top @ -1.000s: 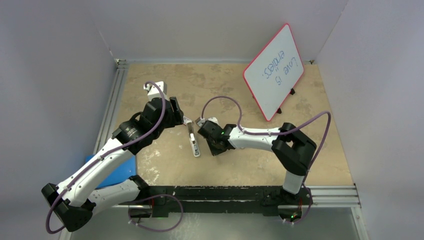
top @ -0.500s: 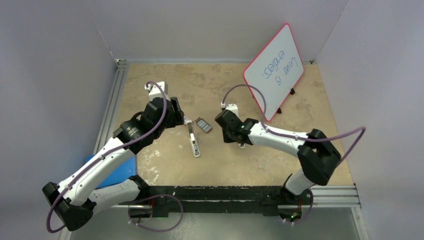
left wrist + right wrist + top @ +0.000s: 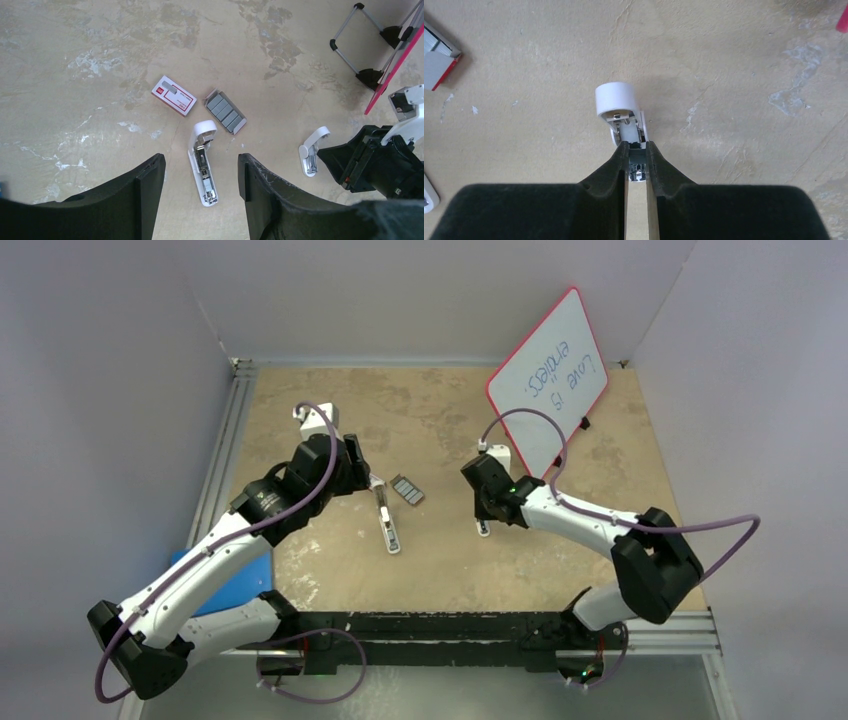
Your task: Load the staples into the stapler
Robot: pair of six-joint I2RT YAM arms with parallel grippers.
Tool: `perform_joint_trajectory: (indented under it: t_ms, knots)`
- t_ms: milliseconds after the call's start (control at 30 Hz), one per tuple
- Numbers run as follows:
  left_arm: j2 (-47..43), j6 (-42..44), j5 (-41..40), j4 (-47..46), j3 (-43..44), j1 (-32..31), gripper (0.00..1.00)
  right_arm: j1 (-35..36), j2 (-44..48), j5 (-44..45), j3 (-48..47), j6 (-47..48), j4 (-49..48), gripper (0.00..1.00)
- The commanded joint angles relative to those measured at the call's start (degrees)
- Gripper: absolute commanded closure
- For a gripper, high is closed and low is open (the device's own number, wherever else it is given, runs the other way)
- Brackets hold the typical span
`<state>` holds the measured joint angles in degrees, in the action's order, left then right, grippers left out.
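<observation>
The stapler (image 3: 203, 162) lies open on the table, its metal channel facing up; it also shows in the top view (image 3: 389, 527). The tray of grey staples (image 3: 226, 111) lies just beyond it, also seen from above (image 3: 407, 489), with the red-and-white sleeve (image 3: 173, 95) empty to its left. My left gripper (image 3: 200, 167) is open and hovers above the stapler, a finger on each side. My right gripper (image 3: 637, 150) is shut on a small strip of grey staples, low over a second, smaller open white stapler to the right of the stapler (image 3: 484, 528).
A red-framed whiteboard (image 3: 548, 380) stands on a stand at the back right, just behind my right arm. A blue object (image 3: 240, 585) lies under my left arm at the near left. Metal rails (image 3: 225, 455) edge the table's left and near sides.
My right arm has swung right, away from the stapler, and uncovered the staple tray. My left arm has barely moved.
</observation>
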<state>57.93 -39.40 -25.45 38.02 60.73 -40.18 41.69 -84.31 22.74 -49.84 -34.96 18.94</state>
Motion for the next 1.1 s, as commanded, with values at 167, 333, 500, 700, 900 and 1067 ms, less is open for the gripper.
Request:
perform_joint_trajectory:
  t_ms: [167,333,500,700,900,1067]
  knots:
    - [-0.12,0.64,0.49,-2.42,0.18,0.05,0.45,-1.03,1.43,-2.73,0.78,-0.28,-0.71,0.86]
    - [-0.12,0.64,0.60,-2.42,0.27,0.04,0.45,-1.07,0.83,-2.44,0.93,-0.28,0.43,0.86]
    - [0.00,0.64,0.67,-2.51,0.27,0.07,0.45,-1.17,1.11,-1.52,0.76,-0.28,1.16,0.86]
    - [-0.01,0.64,0.67,-2.47,0.27,0.09,0.45,-1.16,0.01,-3.55,1.43,-0.28,0.02,0.86]
    - [0.08,0.73,0.72,-2.54,0.34,0.03,0.45,-1.12,-0.65,-3.75,1.63,-2.42,-0.12,0.86]
    - [0.12,0.73,0.76,-2.51,0.35,0.11,0.45,-1.09,-1.55,-4.14,1.98,-2.48,-0.37,0.86]
